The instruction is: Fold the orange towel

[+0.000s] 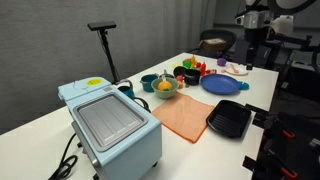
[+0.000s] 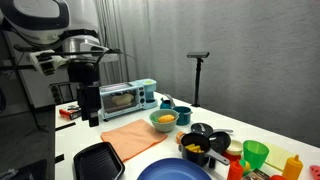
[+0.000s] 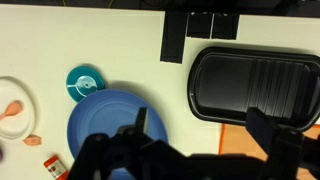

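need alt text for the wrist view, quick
Top-down view of a white table past the dark robot gripper, whose jaws stand open at the bottom edge. Below it lie a round blue plate, a small teal cup, a black ribbed grill tray and a sliver of the orange towel.

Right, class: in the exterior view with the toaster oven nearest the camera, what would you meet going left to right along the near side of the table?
Toaster oven → orange towel → black grill tray.
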